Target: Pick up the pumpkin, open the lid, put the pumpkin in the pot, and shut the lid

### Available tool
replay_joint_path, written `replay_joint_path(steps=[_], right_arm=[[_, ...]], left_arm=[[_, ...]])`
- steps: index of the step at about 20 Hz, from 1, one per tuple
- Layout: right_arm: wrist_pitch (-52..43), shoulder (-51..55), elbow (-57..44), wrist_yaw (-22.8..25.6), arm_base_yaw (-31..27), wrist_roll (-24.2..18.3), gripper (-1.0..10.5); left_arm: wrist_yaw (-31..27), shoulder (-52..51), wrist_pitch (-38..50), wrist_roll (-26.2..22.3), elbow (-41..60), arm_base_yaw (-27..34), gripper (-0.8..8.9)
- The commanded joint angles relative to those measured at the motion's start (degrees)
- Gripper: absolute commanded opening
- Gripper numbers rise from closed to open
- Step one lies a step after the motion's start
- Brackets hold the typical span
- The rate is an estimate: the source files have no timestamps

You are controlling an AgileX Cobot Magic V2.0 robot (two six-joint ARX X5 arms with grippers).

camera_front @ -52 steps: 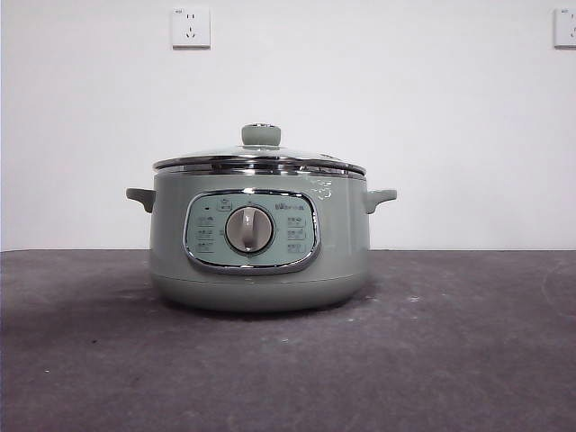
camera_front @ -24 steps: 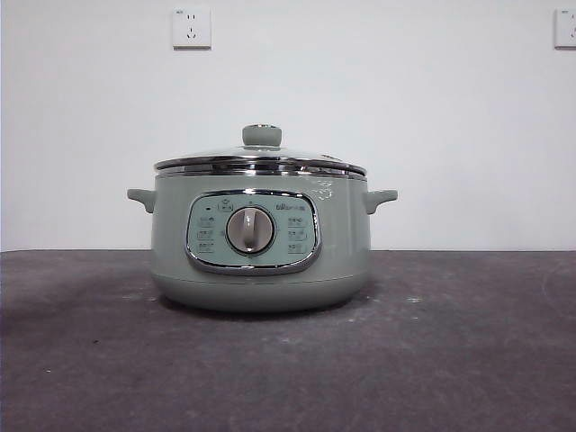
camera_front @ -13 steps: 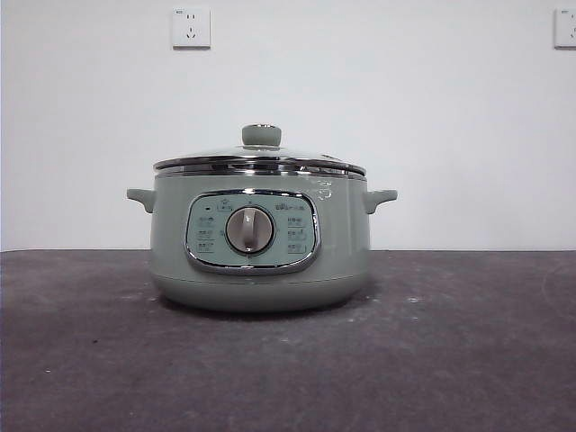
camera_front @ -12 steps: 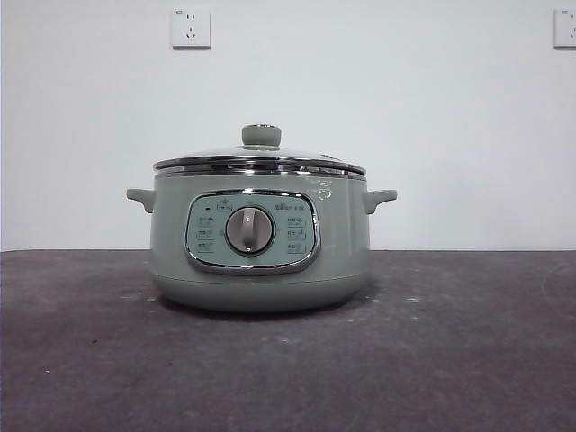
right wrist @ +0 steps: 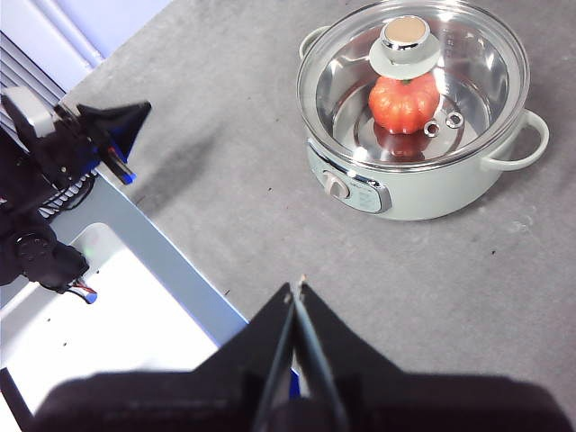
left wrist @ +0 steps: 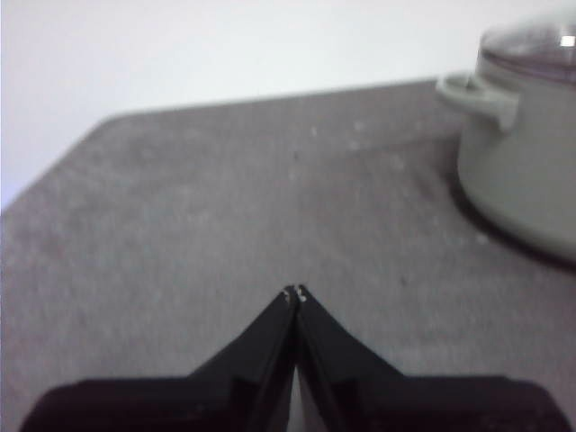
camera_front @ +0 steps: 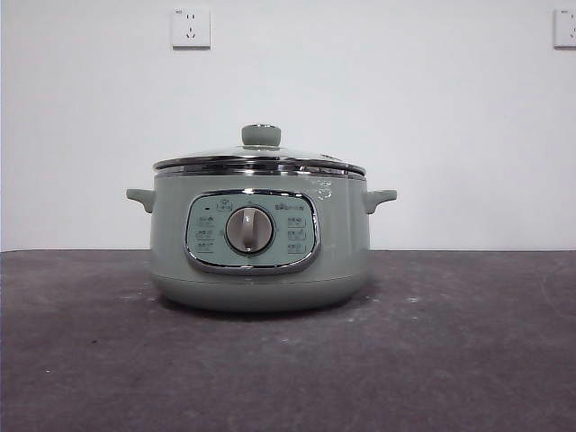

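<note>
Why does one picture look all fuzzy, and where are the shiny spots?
The left wrist view is soft and blurred, so the pot and the table look hazy. The right wrist view is sharper, with bright glare on the lid, yet the pumpkin shows through. The front view is evenly lit, with a faint shadow under the pot.

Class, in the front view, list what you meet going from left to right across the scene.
Pale sage-green pot's left handle → white wall socket → chrome-framed control panel with its dial → pot's right handle → second wall socket.
</note>
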State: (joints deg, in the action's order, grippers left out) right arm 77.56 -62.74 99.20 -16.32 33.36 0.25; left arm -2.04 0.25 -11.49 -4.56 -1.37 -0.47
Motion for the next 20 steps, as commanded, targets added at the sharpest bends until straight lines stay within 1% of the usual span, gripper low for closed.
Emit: replay_joint_path(steps=[1, 18, 20], right_arm=[[1.0, 0.2, -0.4, 0.2, 0.1, 0.3, 0.0], [0.9, 0.2, -0.4, 0.2, 0.0, 0.2, 0.0], [0.9, 0.7, -0.4, 2.2, -1.3, -3.9, 0.0]], left_arm=[[0.9, -0.1, -0.5, 1.7, 0.7, 0.2, -0.04], [0.8, -0.1, -0.4, 2.0, 0.7, 0.2, -0.04], [0.8, -0.1, -0.4, 2.0, 0.7, 0.2, -0.03]])
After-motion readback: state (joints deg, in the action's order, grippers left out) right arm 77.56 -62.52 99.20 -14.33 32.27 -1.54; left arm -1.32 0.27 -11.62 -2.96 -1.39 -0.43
